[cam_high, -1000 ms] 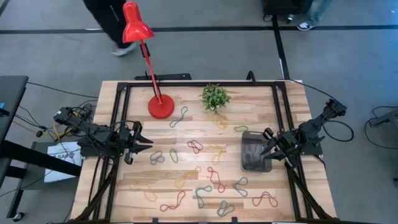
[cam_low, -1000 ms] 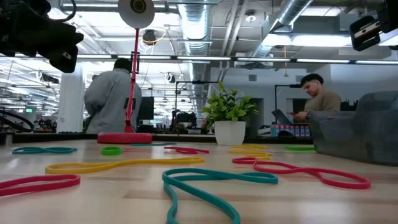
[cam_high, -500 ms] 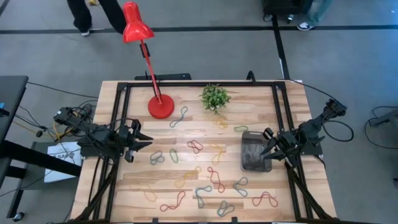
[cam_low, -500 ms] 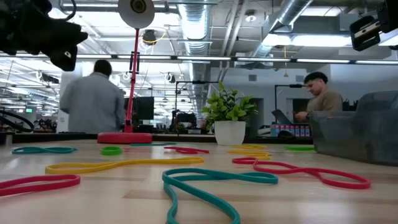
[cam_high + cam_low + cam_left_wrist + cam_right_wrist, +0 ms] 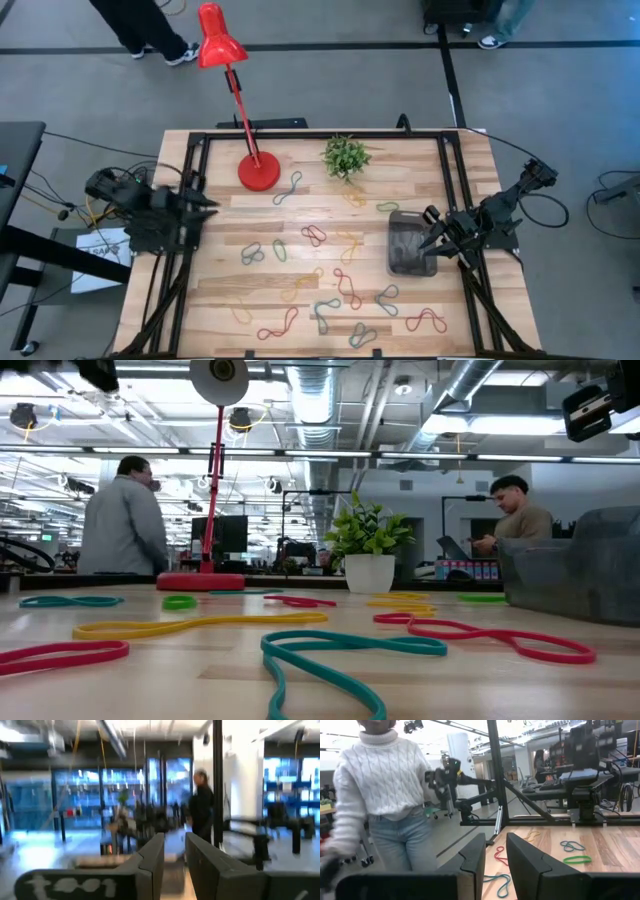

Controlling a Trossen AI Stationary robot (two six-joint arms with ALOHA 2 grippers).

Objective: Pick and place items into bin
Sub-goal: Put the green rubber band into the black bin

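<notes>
Well, the small twisted rubber-band loops (image 5: 314, 236) in red, yellow, green and grey-blue lie strewn over the middle and near half of the pale wooden table (image 5: 470, 160), and the dark grey see-through rectangular bin (image 5: 408, 245) stands at their three o'clock, its long axis running from twelve to six. The right gripper (image 5: 432, 240) hangs well above the bin's three-o'clock edge, fingers a narrow gap apart and holding nothing, so it is the nearer arm to both bin and the loops at five o'clock. The left gripper (image 5: 205, 203) sits at nine o'clock by the table's frame, blurred from above, its fingers likewise slightly parted and empty, pointing out into the room where I cannot see any loop.
</notes>
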